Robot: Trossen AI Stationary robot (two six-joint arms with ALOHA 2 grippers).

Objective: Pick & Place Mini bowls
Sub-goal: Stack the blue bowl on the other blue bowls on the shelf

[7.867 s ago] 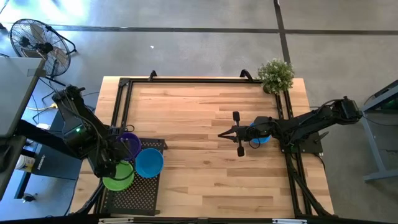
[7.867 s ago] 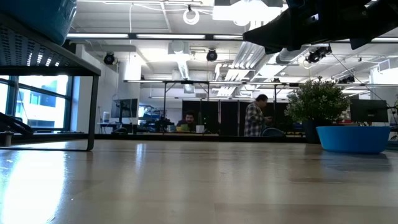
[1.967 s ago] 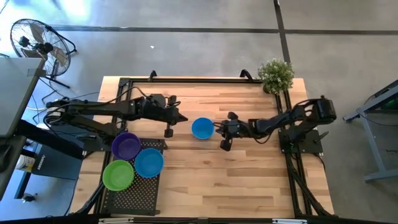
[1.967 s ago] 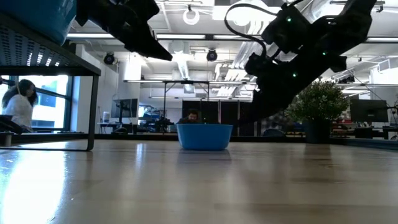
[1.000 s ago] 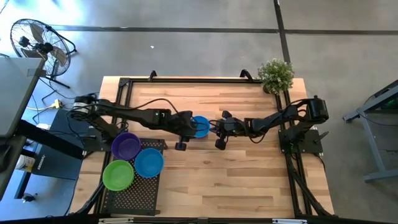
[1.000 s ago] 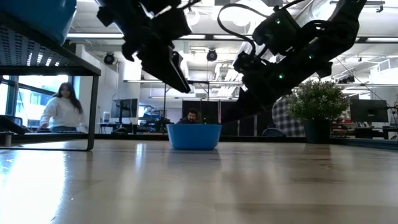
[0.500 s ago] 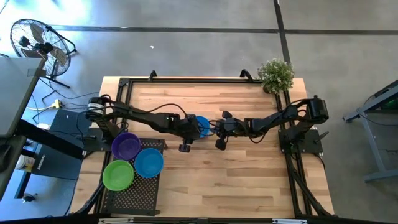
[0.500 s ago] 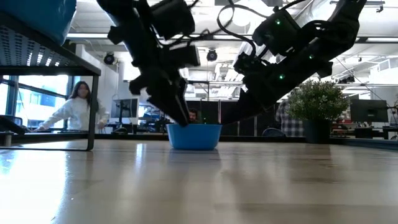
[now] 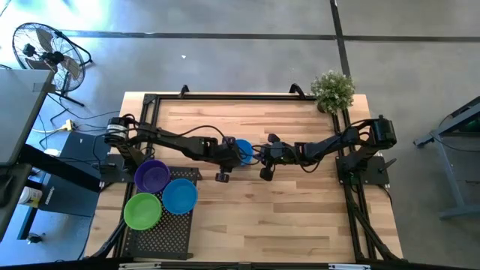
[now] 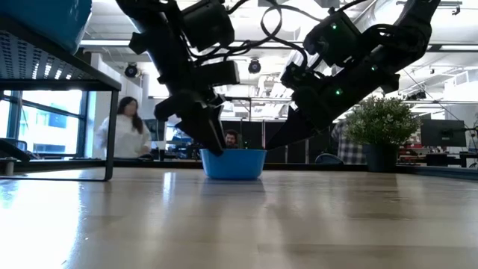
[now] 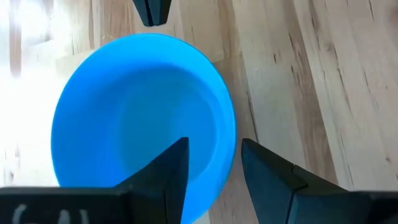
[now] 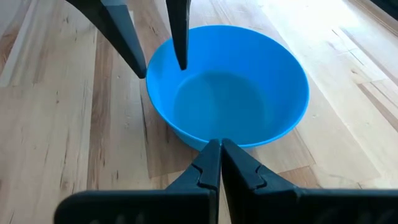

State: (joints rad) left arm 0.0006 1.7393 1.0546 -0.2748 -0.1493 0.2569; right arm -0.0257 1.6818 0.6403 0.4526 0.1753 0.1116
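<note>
- One small round blue plastic bowl (image 11: 140, 118) sits right at the jaws of the left gripper (image 11: 214, 165): in the left wrist view one dark finger stands inside the bowl's wall and the other outside it, the rim between them, spread and not yet squeezed on it.
- A second earlier the left gripper hung above and beside this bowl; now it has come down over the near rim, so I judge the grasp is about to be made and the bowl will then go toward the others.
- Just past the bowl's far rim, the right gripper (image 12: 214, 165) is clenched, its two fingers pressed together with their tips touching or nearly touching the bowl's outer wall; it has not moved over the last second and holds nothing.
- The right wrist view shows the left fingers (image 12: 180, 34) straddling the far rim, which the high view, where the arms cover much of the bowl (image 9: 244, 150), cannot resolve.
- The low view shows the bowl (image 10: 233, 164) flat on the wooden table (image 10: 239, 224), not lifted; a person in a pale top stands far behind.
- Well behind the left jaws, the high view shows a purple bowl (image 9: 152, 176), a bright green bowl (image 9: 142, 211) and another blue bowl (image 9: 180, 196) on a black perforated tray (image 9: 169, 238).
</note>
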